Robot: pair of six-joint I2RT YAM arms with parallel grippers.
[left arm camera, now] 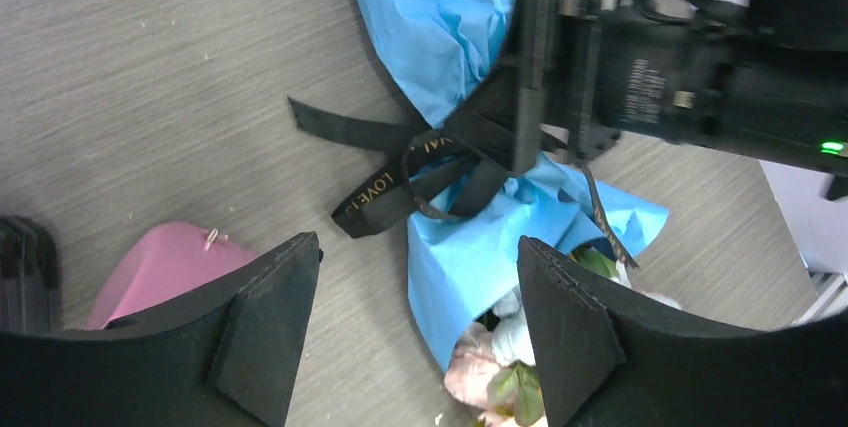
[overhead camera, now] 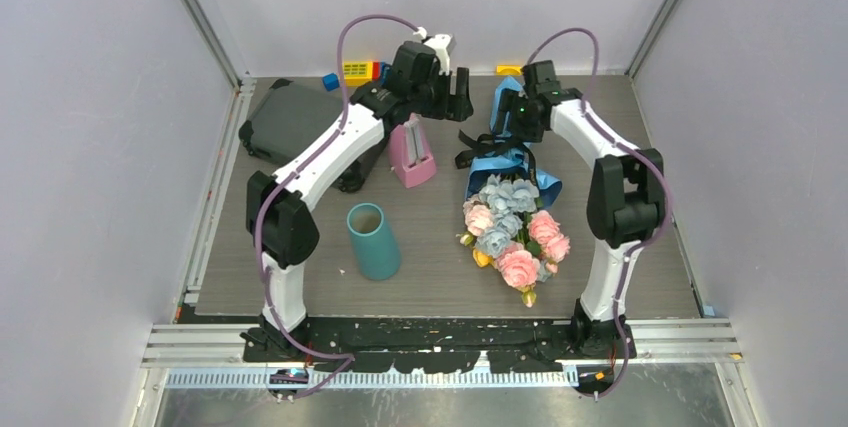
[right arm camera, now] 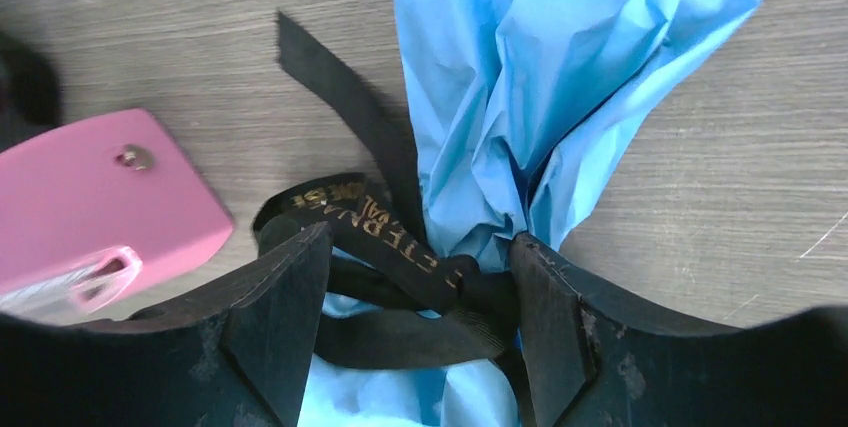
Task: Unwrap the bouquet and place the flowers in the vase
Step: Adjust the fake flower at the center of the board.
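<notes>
Grey wood-grain table [overhead camera: 633, 307] inside pale walls carries everything, and places below are given from the black ribbon knot [left arm camera: 440, 152] that ties the bouquet [overhead camera: 510, 212].

At the knot itself is the right gripper [right arm camera: 420, 242]. Its jaws stand wide, one finger on each side of the knot, with ribbon and crumpled blue paper [right arm camera: 500, 97] in the gap. Whether the pads press on the ribbon cannot be told, and nothing looks clamped or lifted. The left gripper [left arm camera: 418, 245] hangs above the knot and a little to its left, jaws spread and empty, facing down toward the ribbon's loose tails.

The bouquet lies flat. Its long axis runs from far to near: the twisted paper end lies beyond the knot, toward the back wall, and the flowers [overhead camera: 515, 237], in pink, pale blue and yellow, spill out on the near side, toward the arm bases. A pink metronome [overhead camera: 413, 152] stands just left of the knot. The teal vase [overhead camera: 373, 240] stands upright farther left and nearer the bases, well apart from the blooms.

The tie is not yet undone, so loosening it looks like the step in hand. The right arm is nearer, and any pull should probably go along a ribbon tail, across the bouquet's axis.
</notes>
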